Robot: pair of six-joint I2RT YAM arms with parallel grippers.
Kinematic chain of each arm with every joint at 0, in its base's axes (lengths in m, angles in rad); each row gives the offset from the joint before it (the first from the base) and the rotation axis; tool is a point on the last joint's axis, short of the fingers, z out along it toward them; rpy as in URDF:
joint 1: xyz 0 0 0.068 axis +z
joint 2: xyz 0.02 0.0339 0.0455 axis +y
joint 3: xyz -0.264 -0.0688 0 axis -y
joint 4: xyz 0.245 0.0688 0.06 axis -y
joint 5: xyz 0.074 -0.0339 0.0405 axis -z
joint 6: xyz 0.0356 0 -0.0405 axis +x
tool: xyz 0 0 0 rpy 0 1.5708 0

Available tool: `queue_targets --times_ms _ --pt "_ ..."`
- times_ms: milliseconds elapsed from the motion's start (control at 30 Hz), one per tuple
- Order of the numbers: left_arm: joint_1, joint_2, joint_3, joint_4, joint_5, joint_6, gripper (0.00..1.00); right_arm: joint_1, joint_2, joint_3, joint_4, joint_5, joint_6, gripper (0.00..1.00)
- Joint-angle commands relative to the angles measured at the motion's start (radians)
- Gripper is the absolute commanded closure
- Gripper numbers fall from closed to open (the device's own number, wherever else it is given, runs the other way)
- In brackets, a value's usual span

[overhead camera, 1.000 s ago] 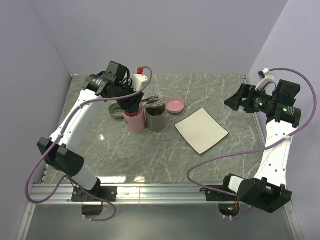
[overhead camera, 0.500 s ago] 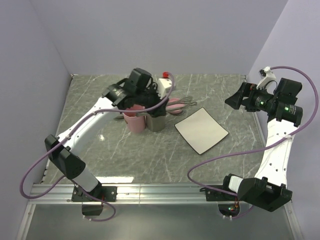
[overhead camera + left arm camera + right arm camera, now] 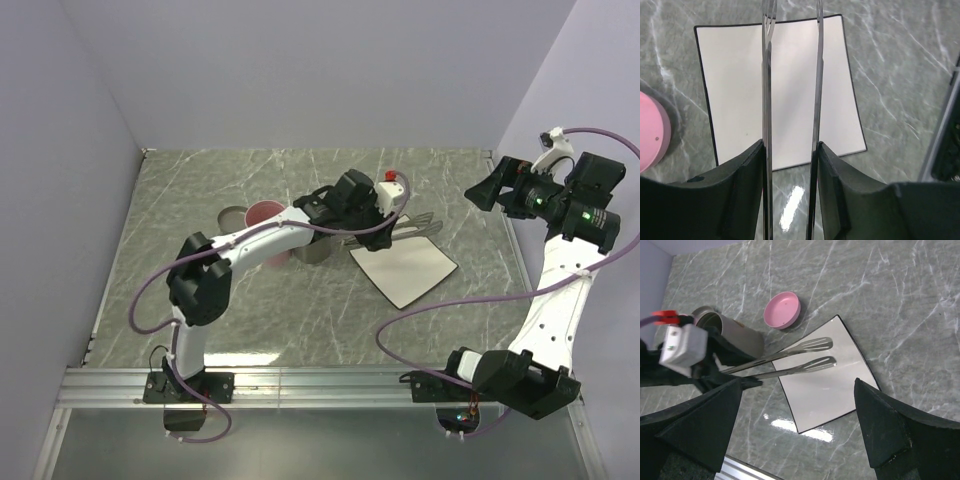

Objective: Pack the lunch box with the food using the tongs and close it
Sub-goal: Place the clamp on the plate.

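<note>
Both slim arms of the silver tongs [image 3: 767,95] pass between the fingers of my left gripper [image 3: 790,146], which is part open. The tongs [image 3: 422,225] point right, their slotted tips [image 3: 815,354] apart over the far corner of the bare white plate [image 3: 405,268]. The lunch box stands as a pink tub [image 3: 264,214] and a grey tub [image 3: 737,334] behind my left arm, with its pink lid [image 3: 782,310] lying open side up beside them. No food shows in any view. My right gripper [image 3: 492,190] hangs open high at the right edge, holding nothing.
A grey round lid [image 3: 232,217] lies left of the pink tub. The marble tabletop [image 3: 300,310] stretches in front of the plate to the metal rail [image 3: 320,380] at the near edge. Lilac walls close in the left, back and right.
My left arm has swung right from above the tubs, carrying the tongs out over the white plate. The right arm has lifted and shifted slightly right.
</note>
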Motion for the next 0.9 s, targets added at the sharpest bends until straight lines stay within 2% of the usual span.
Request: queue_targets --times_ms 0,433,667,867 --pt "-0.022 0.021 0.023 0.147 -0.026 -0.052 0.52 -0.02 0.004 0.039 0.018 -0.027 0.016 0.0" --pt "-0.045 0.176 0.031 0.212 -0.07 -0.052 0.49 -0.03 0.003 0.014 0.021 -0.06 0.008 0.0" --pt "-0.049 0.253 0.069 0.181 -0.044 -0.074 0.46 -0.031 -0.002 0.002 0.016 -0.07 0.0 0.0" --pt "-0.067 0.256 0.046 0.158 -0.05 -0.058 0.44 -0.031 -0.002 -0.001 0.019 -0.074 0.005 0.0"
